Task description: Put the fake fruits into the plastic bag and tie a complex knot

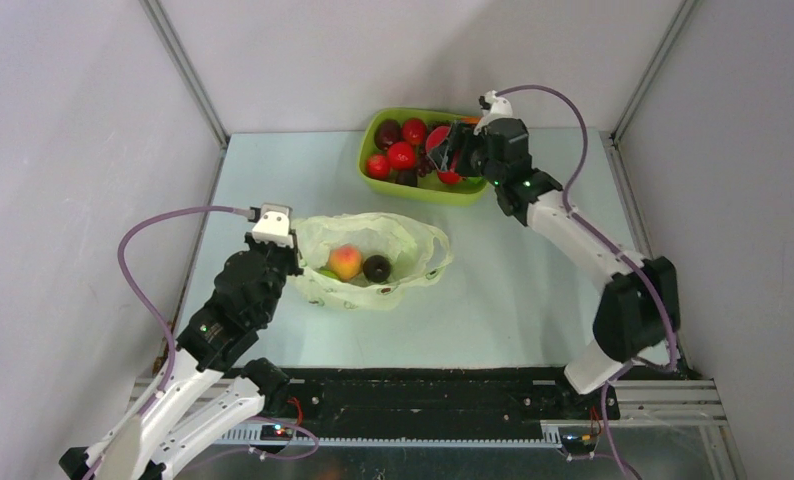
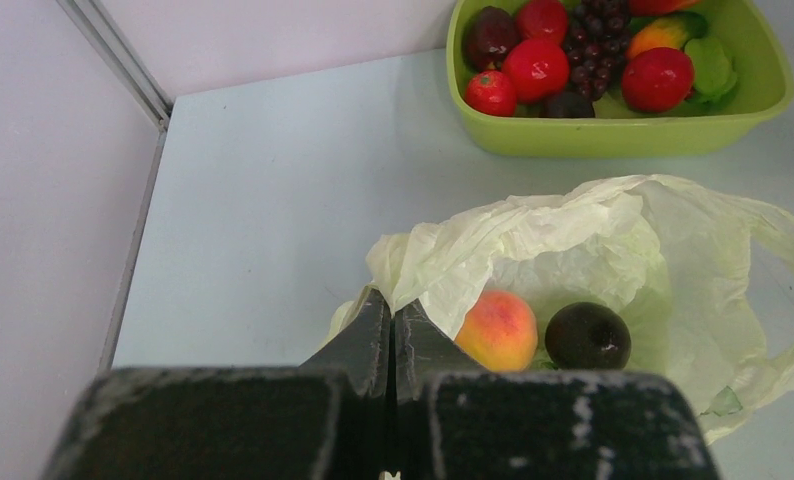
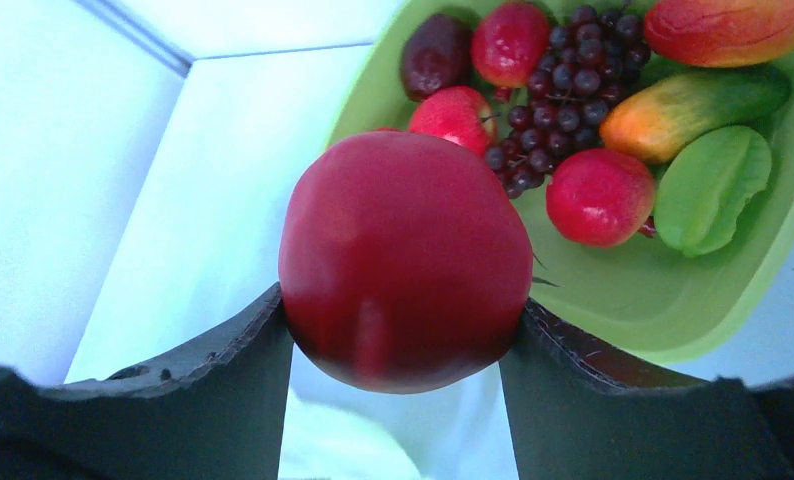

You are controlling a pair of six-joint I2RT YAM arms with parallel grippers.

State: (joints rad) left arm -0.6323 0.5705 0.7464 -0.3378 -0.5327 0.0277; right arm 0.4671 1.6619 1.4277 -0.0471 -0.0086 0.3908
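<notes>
The right hand (image 1: 451, 150) is clamped on a red apple (image 3: 405, 260). It holds the apple just above the lime tray (image 2: 613, 140), which sits beyond the plastic bag (image 2: 573, 225) on its far right side. The fingers press on the apple's widest part from either flank. That is a sound grip for a hard, glossy shell that probably weighs little and could squirt out if pinched off-centre.

The left hand (image 2: 391, 325) has its fingers pressed together at the bag's near-left rim, apparently nipping the film to keep the mouth open. Inside the bag a peach (image 2: 497, 330) and a dark plum (image 2: 587, 336) lie side by side, nearly touching.

More fake fruits, including purple grapes (image 3: 563, 90), wait in the tray.

The bag looks thin, limp and crinkly, so it will likely sag shut or slide on the worktop (image 1: 533, 270) if released. For the knot, the handle loops, one on the bag's right side (image 1: 438, 252), are the parts to gather, not the body.
</notes>
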